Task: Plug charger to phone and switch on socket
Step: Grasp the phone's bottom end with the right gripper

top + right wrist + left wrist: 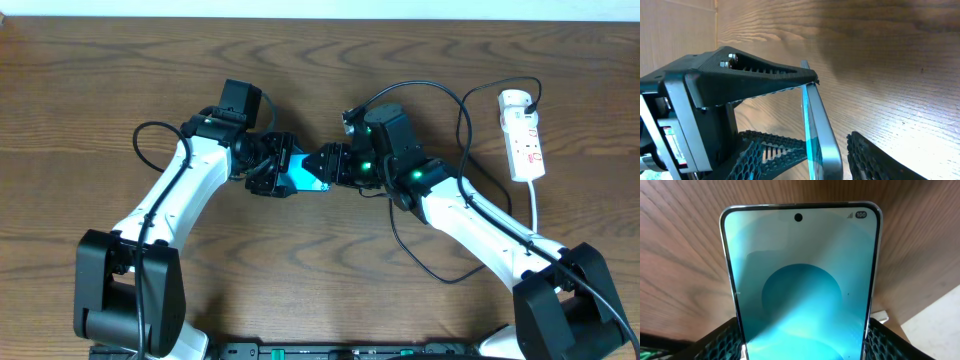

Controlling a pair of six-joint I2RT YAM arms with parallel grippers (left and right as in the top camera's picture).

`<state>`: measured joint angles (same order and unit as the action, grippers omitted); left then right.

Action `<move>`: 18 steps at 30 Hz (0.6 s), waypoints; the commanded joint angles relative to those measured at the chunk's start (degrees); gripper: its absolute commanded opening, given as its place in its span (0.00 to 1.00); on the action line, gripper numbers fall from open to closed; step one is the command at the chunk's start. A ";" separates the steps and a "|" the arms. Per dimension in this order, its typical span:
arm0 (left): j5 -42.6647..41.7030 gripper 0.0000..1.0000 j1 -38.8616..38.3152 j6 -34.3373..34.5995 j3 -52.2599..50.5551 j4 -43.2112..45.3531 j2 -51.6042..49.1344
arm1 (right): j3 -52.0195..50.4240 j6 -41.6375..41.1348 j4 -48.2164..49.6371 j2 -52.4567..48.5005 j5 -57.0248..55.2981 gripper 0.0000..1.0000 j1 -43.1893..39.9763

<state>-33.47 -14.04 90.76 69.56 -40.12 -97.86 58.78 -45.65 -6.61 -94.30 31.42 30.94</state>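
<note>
Phone (303,180) — found at the centre of the overhead frame, screen lit cyan, apparently tilted up from the table (320,40). It is clamped across its width by the left gripper (282,172). In the left wrist view the pads (722,341) are seen pressed against both long edges at the bottom of the frame.

The right gripper (325,165) is placed at the opposite end of the phone, spread to either side of its thin profile. In the right wrist view a narrow gap is noted between the phone and the finger (880,155) at lower right, so no pinch is recorded.

The charger (415,84) is traced as a thin black loop in the upper right of the overhead frame, running toward the socket (525,135) at far right. Its tip cannot be located — no plug is seen at the phone in any view.

Progress is judged early: only the phone is secured. The tip is yet to be inserted. The socket's switch, well apart from both grippers, is yet to be pressed, and its position cannot be read.
</note>
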 commanded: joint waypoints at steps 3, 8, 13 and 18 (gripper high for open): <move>3.06 0.07 -0.94 -1.09 -0.33 -0.28 1.33 | 0.68 0.33 -0.13 0.13 -0.46 0.54 0.28; 4.42 0.07 -1.27 -1.05 -0.33 -0.26 1.33 | 0.68 0.52 -0.13 0.13 -0.46 0.54 0.28; 4.37 0.07 -1.27 -0.87 -0.33 -0.24 1.33 | 0.68 1.14 -0.57 0.13 -0.46 0.53 0.28; 4.11 0.07 -1.27 -0.90 -0.33 -0.24 1.33 | 0.68 2.16 -2.36 0.11 -1.51 0.51 0.31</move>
<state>-29.58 -15.18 90.15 69.56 -40.23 -97.86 58.78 -45.19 -8.23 -94.30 31.09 30.94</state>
